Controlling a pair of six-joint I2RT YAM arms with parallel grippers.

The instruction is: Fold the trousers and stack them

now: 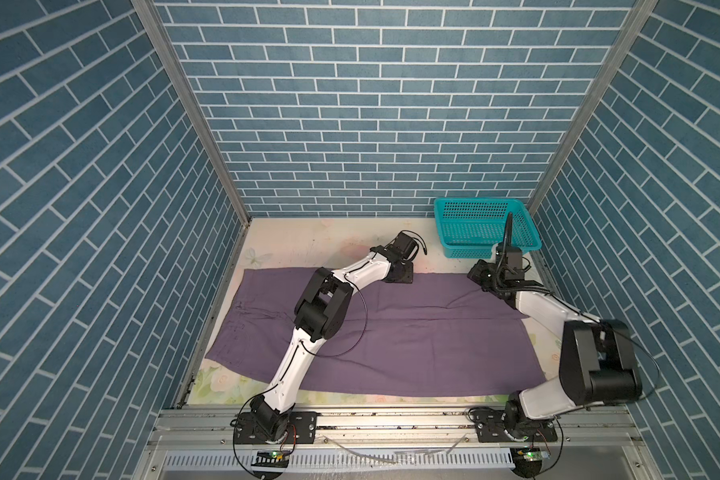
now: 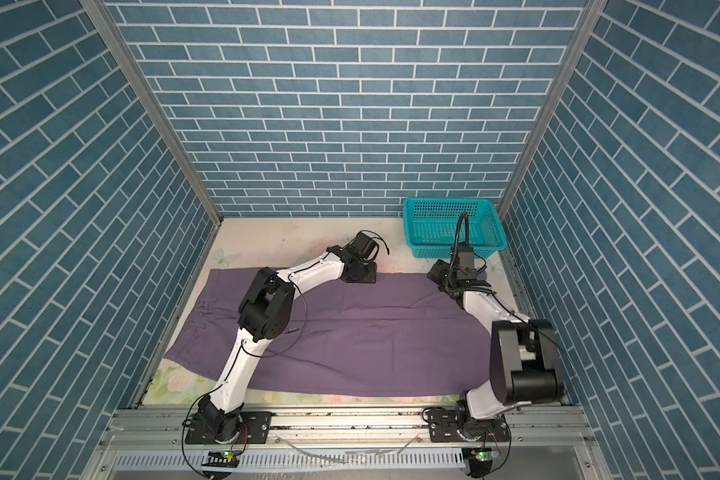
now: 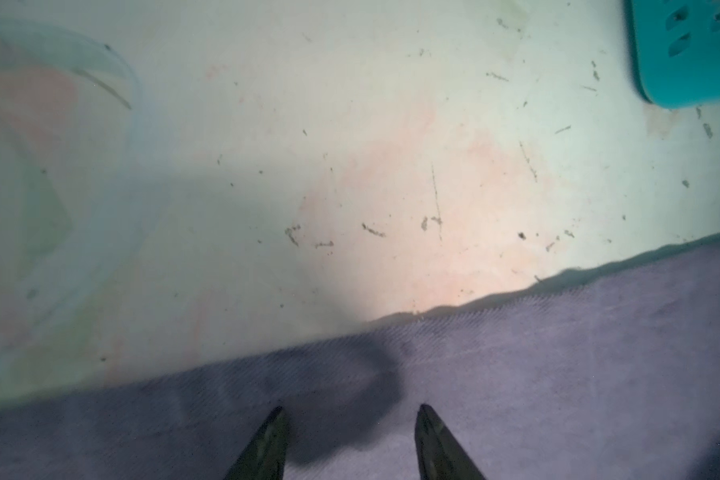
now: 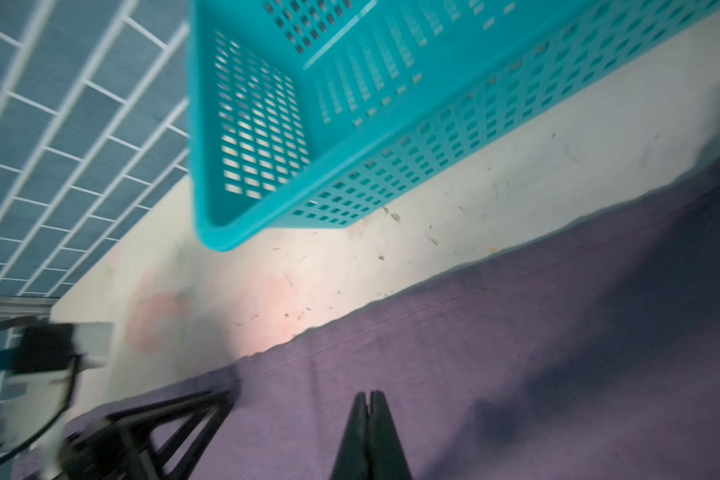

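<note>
Blue brick-patterned walls [image 1: 350, 124] close in three sides of a table with a pale, flower-printed cover [image 1: 308, 241] that is scuffed and speckled. The trousers [image 1: 412, 345] lie spread flat across it and reach nearly from the left wall to the right one. The waist end is on the left and the two wide legs run to the right, one beside the other. In both top views a teal perforated basket [image 1: 483, 228] stands in the far right corner, just beyond the cloth's far edge and not touching it.

The left gripper [image 3: 350, 409] hangs over the far edge of the trousers near the middle of the table. Its jaws are parted and nothing shows between them, only purple fabric and their own shadow below. The right gripper [image 4: 368, 395] is over the far right part of the trousers, near the basket, with its fingers pressed tight together. No fold of cloth shows between them.
</note>
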